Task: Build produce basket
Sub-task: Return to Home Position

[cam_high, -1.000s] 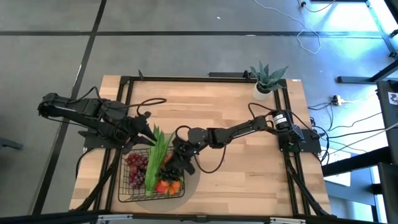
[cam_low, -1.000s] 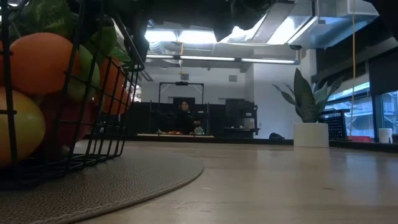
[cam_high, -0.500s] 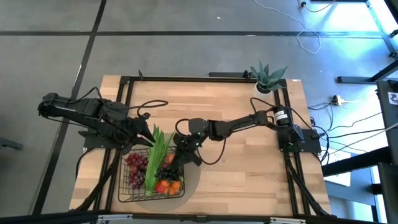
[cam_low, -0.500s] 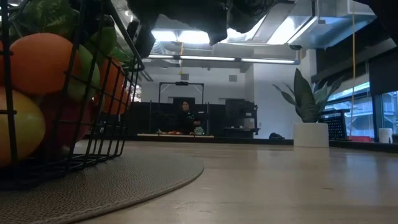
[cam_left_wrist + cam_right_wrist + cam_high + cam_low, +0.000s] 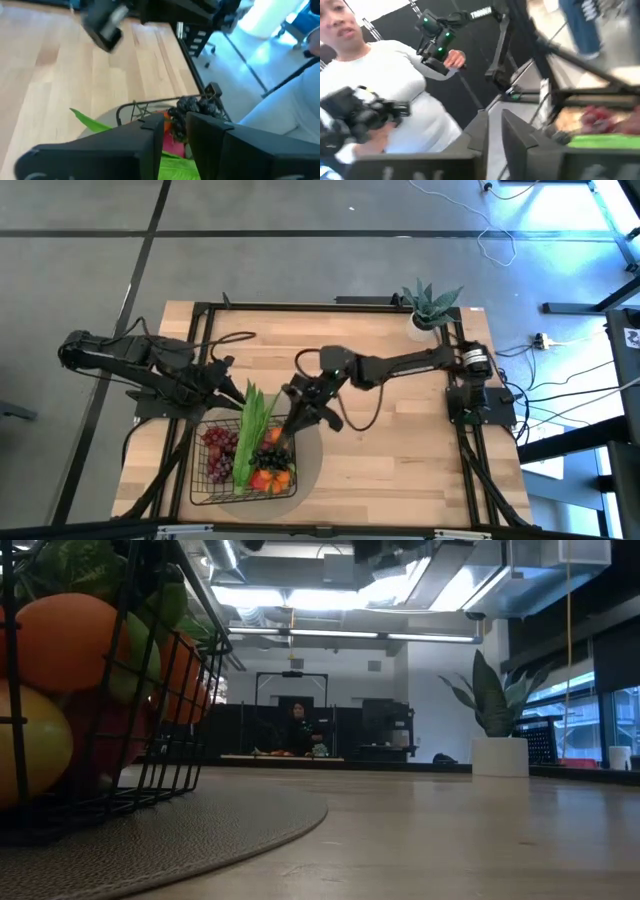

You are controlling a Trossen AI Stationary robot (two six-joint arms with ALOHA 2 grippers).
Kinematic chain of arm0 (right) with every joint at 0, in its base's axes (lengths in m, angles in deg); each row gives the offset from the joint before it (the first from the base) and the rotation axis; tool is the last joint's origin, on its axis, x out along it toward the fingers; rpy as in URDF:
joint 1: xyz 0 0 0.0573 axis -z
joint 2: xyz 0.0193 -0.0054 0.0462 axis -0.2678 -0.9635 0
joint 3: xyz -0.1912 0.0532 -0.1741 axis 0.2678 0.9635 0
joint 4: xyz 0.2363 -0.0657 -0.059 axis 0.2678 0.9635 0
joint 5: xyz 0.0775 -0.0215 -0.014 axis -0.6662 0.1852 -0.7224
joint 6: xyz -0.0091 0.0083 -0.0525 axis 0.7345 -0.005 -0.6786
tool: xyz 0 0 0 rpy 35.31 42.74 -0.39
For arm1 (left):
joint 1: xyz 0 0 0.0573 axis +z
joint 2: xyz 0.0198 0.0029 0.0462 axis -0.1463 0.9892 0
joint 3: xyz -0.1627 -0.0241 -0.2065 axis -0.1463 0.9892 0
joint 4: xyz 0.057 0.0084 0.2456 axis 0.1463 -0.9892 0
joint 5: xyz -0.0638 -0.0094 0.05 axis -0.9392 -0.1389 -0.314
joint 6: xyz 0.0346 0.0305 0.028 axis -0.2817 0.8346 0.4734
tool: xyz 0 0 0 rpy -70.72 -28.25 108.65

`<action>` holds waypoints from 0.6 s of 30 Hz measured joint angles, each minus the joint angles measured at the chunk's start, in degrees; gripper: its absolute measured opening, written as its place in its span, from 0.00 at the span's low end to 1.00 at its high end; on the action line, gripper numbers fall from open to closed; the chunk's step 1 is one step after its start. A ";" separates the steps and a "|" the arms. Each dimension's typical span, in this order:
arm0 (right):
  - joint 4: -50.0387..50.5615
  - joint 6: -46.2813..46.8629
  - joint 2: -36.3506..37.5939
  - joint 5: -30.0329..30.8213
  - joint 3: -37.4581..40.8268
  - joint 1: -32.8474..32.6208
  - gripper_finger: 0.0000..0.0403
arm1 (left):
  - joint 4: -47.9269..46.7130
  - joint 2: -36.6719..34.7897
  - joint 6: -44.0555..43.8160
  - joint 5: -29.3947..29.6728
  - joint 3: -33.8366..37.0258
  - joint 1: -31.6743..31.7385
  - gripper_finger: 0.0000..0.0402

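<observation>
While the square black wire-mesh basket (image 5: pixel 243 465) sits filled near the table's front edge, the right gripper (image 5: pixel 300 417), fingers pressed nearly together and empty, hovers just beside its back-right corner, nearer than the left.

The produce (image 5: pixel 250 452) lies in the basket (image 5: pixel 203 492), on a mat (image 5: pixel 308 463).

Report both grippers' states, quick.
Left gripper: jaws nearly together, nothing seen held, at the basket's back edge.
Right gripper: jaws close together, empty, raised beside the basket.
</observation>
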 joint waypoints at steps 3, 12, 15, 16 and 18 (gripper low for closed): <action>7.73 -6.96 3.70 0.83 -0.01 1.81 0.02 | -0.02 -2.04 0.04 0.31 0.00 -0.02 0.12; 46.12 -30.73 19.04 11.26 -0.01 9.57 0.00 | -0.65 -10.28 4.46 6.87 0.00 -0.03 0.01; 55.02 -35.75 24.78 12.33 -0.01 12.19 0.01 | -0.70 -13.71 5.24 8.93 0.00 0.00 0.00; 57.66 -37.09 26.65 12.57 0.00 13.06 0.00 | -0.66 -14.83 5.70 9.37 0.00 0.00 0.00; 61.13 -39.87 30.13 12.83 0.39 14.40 0.00 | -0.66 -16.89 6.28 10.31 0.00 -0.02 0.00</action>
